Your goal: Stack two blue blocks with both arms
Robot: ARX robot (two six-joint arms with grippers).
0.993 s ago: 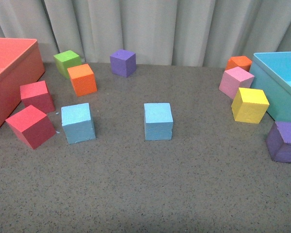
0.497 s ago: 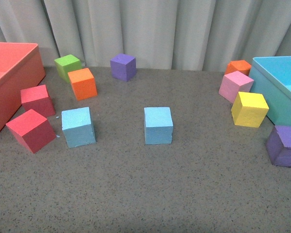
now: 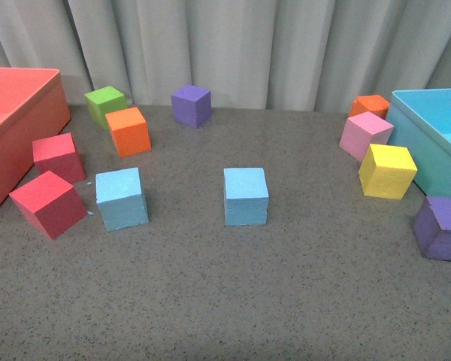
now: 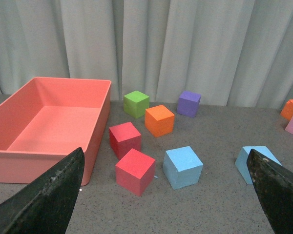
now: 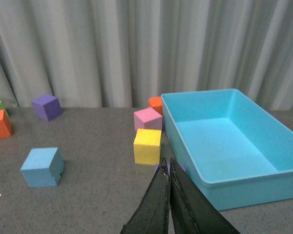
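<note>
Two light blue blocks sit apart on the grey table: one at the left and one near the middle. Neither arm shows in the front view. In the left wrist view the left block lies ahead between the fingers and the middle block is partly behind the right finger. My left gripper is open and empty, well short of the blocks. My right gripper is shut and empty, its tips over a purple cube. The middle blue block shows far to its side.
A red bin stands at the left and a cyan bin at the right. Two red cubes, an orange cube, a green cube and a purple cube lie left and back. Pink, yellow, orange and purple cubes lie right.
The whole front view has shifted slightly downward in the picture, as if the camera tilted. The blocks keep their places relative to one another.
</note>
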